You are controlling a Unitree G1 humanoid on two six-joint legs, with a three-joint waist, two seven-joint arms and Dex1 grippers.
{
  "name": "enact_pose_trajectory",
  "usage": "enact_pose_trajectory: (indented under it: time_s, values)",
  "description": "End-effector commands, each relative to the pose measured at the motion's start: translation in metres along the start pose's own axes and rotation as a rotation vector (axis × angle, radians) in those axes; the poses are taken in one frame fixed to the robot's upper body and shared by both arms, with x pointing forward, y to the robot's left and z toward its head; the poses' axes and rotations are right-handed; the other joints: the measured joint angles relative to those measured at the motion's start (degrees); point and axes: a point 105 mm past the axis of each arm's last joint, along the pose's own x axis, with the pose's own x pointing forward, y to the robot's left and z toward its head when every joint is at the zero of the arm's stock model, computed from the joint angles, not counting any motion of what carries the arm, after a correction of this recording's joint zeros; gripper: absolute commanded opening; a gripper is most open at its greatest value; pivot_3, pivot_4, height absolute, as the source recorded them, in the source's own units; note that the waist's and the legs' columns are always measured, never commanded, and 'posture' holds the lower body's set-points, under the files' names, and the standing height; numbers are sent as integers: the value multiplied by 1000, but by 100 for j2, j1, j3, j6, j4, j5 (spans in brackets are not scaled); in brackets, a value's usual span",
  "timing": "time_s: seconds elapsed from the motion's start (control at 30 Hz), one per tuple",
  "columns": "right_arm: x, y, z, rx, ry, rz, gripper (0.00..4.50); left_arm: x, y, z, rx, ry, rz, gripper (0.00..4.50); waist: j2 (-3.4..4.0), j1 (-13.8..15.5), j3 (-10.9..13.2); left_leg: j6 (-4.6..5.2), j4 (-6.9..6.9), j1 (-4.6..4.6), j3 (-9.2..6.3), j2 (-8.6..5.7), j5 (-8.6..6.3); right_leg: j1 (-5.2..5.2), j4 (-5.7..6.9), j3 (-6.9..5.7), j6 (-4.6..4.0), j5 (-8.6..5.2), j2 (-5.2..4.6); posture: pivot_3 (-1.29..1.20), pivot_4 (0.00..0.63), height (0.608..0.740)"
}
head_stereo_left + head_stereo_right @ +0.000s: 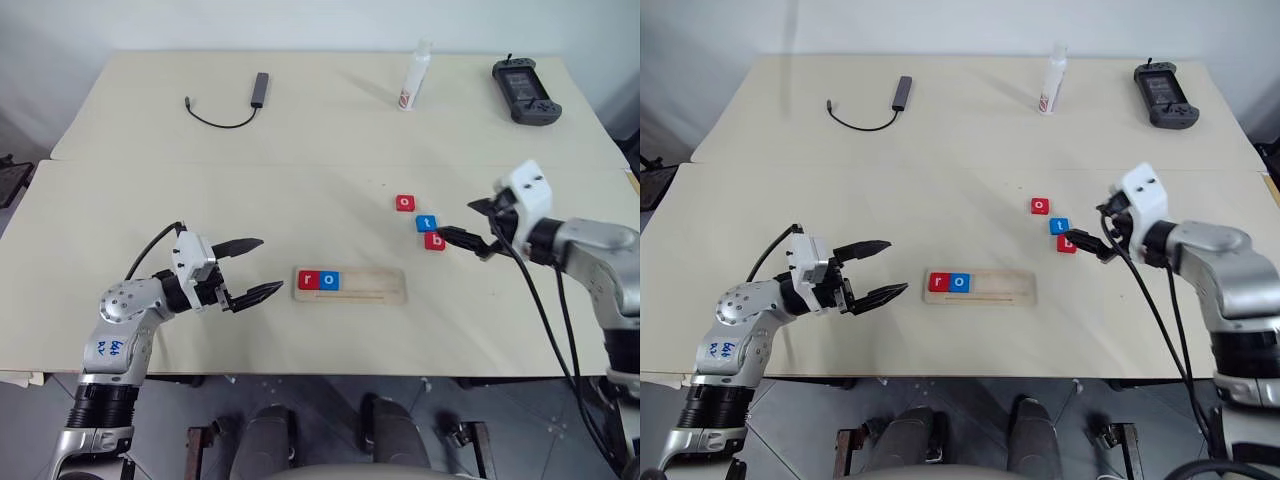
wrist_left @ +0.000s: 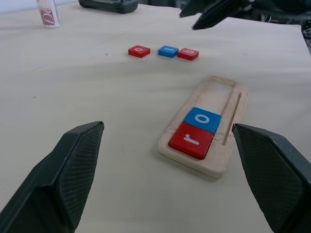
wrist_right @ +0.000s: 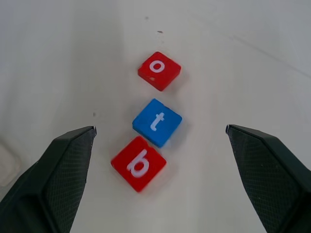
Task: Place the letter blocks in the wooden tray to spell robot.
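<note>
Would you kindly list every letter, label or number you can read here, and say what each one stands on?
"r": red block in the wooden tray, at its end.
"o": blue block beside it in the tray.
"o": red block on the table.
"t": blue block on the table.
"b": red block on the table.
White bottle: red label, unreadable.
Left arm: blue handwriting, illegible.

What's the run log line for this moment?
wooden tray: red r, blue o | table: red o, blue t, red b | right gripper: open by b | left gripper: open, empty
</note>
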Motion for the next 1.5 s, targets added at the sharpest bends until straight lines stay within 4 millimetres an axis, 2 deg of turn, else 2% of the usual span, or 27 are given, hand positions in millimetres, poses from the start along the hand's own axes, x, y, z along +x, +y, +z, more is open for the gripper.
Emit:
enact_pose_trajectory:
  time_s: [0.03, 0.3, 0.47, 0.67, 1.0, 1.13, 1.33, 1.5]
  values:
    - [5, -6, 11, -12, 12, -26, 4500, -1, -5, 10, 38, -25, 10, 4482, 0, -1, 0, 0, -1, -1, 0, 0, 0, -2, 0, 0, 0, 0, 0, 0, 150, 740]
    - [9, 0, 15, -3, 14, -4, 4500, -2, -6, 11, 43, -36, 42, 4482, 0, -6, 0, -1, -1, -6, -2, 1, 0, -3, -2, -7, 0, 0, 0, 0, 150, 740]
    - [7, -4, 13, 35, 26, -72, 4500, 2, -8, 11, 48, -39, 38, 4482, 0, -10, 0, -1, -1, -6, -1, 1, 0, -4, -2, -7, 0, 0, 1, 0, 150, 740]
    - [7, 3, -11, 160, 86, -232, 4500, 5, -7, 11, 65, -36, 25, 4482, -1, 4, -1, -3, 0, -8, -4, 2, -1, -4, -1, -10, 0, 0, 0, 0, 150, 740]
    - [12, 21, -39, 298, 131, -321, 4500, 7, -9, 13, 88, -28, -12, 4482, -1, -14, -1, -3, -3, -8, -2, 1, -1, -7, 0, -8, 0, 0, 2, 0, 150, 740]
    - [14, 23, -43, 303, 141, -340, 3590, 8, -11, 15, 102, -27, -25, 4500, -1, -15, -1, -3, -3, -8, -2, 1, -1, -7, 0, -7, 0, 0, 2, 0, 150, 740]
    - [9, 23, -43, 310, 144, -347, 1568, 12, -17, 14, 107, -30, -63, 4500, -1, -9, -1, -3, -3, -8, -3, 0, -1, -6, 0, -7, 0, 0, 1, 0, 150, 740]
    - [-15, 22, -42, 321, 140, -394, 1478, 25, -26, 10, 84, -41, -137, 4500, -1, 12, -1, -2, -3, -11, -5, 0, -1, -7, -1, -8, 0, 0, 1, 0, 150, 740]
